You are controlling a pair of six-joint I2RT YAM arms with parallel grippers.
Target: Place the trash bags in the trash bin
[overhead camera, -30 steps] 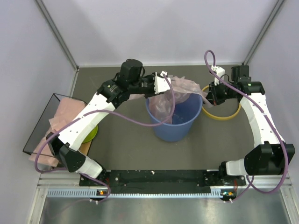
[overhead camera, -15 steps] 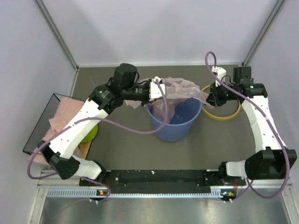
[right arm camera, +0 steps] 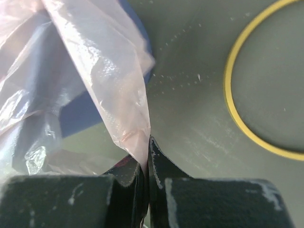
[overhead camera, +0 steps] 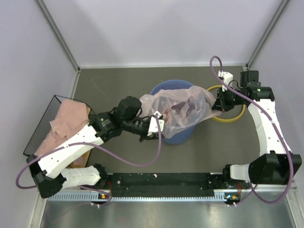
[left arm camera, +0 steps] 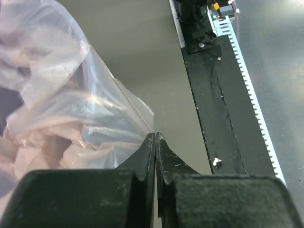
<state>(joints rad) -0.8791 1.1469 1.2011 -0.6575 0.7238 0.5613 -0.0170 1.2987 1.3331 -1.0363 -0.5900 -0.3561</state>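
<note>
Grey table point(overhead camera: 118, 156) | trash bag point(overhead camera: 183, 107) stretched across the mouth of the blue trash bin point(overhead camera: 176, 137), mid-table | my left gripper point(left arm camera: 156, 138) pinched tight on its near-left edge | my right gripper point(right arm camera: 147, 142) clamped on its right corner | yellow ring point(overhead camera: 229, 121) flat on table, just right of bin | spare bags point(overhead camera: 64, 124) stacked far left.

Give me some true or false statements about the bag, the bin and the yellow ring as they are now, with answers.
A pink bag is draped over the blue bin. True.
The yellow ring sits on the bin's rim. False: it lies on the table, right of the bin.
The right fingers pinch the bag's edge. True.
The left fingers are wide open. False: they are shut on the bag's near edge.
</note>
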